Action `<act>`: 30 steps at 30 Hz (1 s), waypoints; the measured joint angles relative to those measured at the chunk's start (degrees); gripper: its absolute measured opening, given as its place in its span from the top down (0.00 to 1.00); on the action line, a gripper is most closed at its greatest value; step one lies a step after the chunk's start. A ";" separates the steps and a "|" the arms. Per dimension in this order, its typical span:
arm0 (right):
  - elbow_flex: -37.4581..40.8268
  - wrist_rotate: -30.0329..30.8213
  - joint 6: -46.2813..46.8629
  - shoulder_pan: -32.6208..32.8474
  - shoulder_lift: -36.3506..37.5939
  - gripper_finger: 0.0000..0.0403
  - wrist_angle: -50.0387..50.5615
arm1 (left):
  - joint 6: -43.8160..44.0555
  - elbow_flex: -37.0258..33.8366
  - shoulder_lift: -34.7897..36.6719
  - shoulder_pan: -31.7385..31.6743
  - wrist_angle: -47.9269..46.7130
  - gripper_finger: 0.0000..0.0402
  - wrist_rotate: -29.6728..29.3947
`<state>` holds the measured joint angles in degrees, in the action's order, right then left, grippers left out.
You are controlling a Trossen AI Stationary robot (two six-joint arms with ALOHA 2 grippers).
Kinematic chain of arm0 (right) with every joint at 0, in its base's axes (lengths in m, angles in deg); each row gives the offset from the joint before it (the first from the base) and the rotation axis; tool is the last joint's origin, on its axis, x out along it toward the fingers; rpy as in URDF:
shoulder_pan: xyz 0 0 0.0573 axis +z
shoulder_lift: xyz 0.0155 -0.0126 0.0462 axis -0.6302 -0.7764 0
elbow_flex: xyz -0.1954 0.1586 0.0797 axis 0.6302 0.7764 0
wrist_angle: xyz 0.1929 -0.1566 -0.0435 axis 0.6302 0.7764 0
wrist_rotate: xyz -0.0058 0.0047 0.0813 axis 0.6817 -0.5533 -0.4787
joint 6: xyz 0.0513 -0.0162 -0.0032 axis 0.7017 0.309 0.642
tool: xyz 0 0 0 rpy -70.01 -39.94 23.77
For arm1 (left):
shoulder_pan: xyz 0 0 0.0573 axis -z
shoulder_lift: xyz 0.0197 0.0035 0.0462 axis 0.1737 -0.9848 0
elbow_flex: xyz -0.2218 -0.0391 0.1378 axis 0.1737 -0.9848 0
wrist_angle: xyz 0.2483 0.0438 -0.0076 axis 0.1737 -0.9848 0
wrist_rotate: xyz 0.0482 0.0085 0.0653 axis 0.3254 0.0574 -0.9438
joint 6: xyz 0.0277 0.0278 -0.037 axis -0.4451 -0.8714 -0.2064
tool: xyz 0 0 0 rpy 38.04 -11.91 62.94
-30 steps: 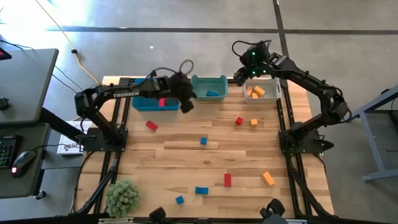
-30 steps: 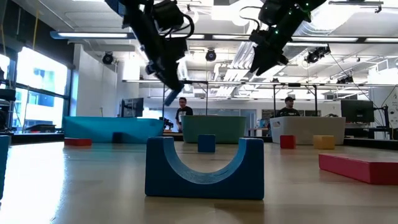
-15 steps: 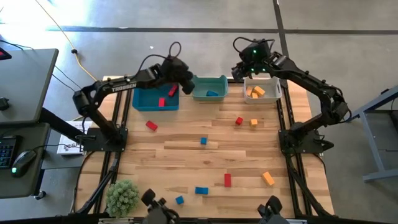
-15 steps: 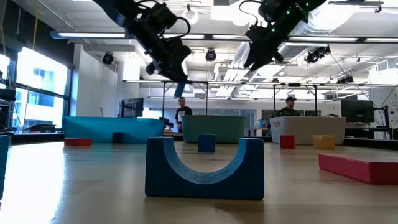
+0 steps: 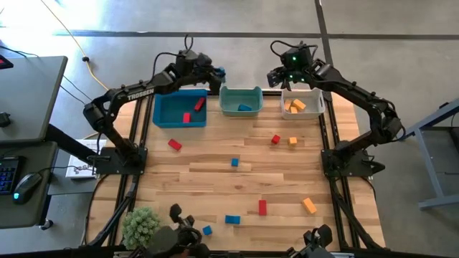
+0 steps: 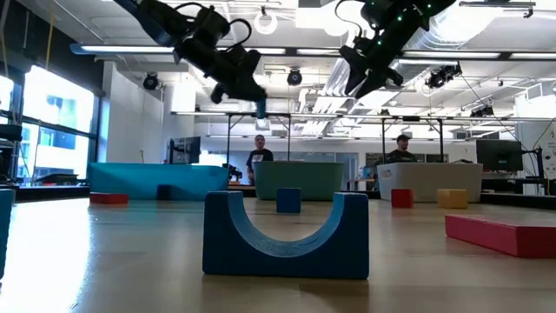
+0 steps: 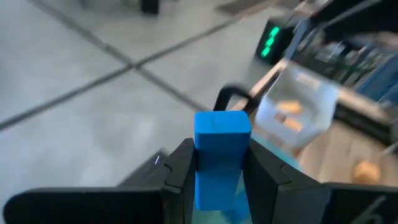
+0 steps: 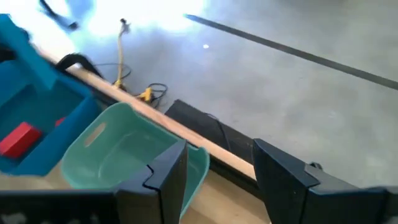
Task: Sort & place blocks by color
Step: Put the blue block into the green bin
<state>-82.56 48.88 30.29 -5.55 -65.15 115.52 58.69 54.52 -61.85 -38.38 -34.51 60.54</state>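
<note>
My left gripper (image 5: 217, 72) (image 6: 259, 103) is shut on a small blue block (image 7: 220, 152), high above the table's far edge, between the blue bin (image 5: 163, 113) and the teal bin (image 5: 228, 106). My right gripper (image 5: 282, 77) (image 8: 214, 177) hangs open and holds nothing, high over the far left corner of the white bin (image 5: 315, 107). Two red blocks lie in the blue bin, a blue one in the teal bin, and orange ones in the white bin. Several red, blue and orange blocks lie loose on the table, such as a red one (image 5: 174, 145) and a blue one (image 5: 234, 163). My left gripper pinches the blue block between its two fingers, one on each of two opposite sides (image 7: 200, 163). The block's free end (image 7: 222, 123) sticks out past the fingertips. The fingers point toward the table's right, slanting a little downward. The block is lifted clear, high over the table.
A blue arch block (image 6: 287, 235) and a red bar (image 6: 508, 235) lie near the low camera. A green plant (image 5: 141, 226) sits at the near left corner. Two people (image 6: 259, 156) stand in the room behind. Both arm bases flank the wooden table top.
My left gripper, still shut on the blue block, has risen and swung from over the blue bin's right edge toward the table's far edge. It has tipped from pointing down to nearly level. My right gripper has stayed over the white bin.
</note>
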 joint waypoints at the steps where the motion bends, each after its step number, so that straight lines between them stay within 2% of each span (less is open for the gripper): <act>1: 0.00 0.32 0.53 0.00 0.00 0.58 -0.05 | 0.02 0.00 -0.43 0.05 1.54 0.81 1.30; 4: 0.00 0.62 1.39 0.00 0.00 0.58 -0.96 | -0.36 0.00 -2.70 0.99 5.22 0.81 4.24; 14: 0.00 -0.58 1.53 0.04 -0.02 0.58 -2.46 | -2.54 -0.04 -10.62 3.44 6.69 0.81 4.25; 21: 0.00 -4.31 6.00 0.35 -0.02 0.58 -2.26 | -2.47 -0.11 -15.12 3.54 6.51 0.81 3.98; 30: 0.00 -8.30 9.42 2.55 -0.02 0.58 4.08 | -2.41 -0.11 -17.63 3.54 4.73 0.79 3.11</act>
<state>-82.56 40.58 39.71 -3.00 -65.17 119.59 56.29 54.41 -79.48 -34.84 -29.78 63.65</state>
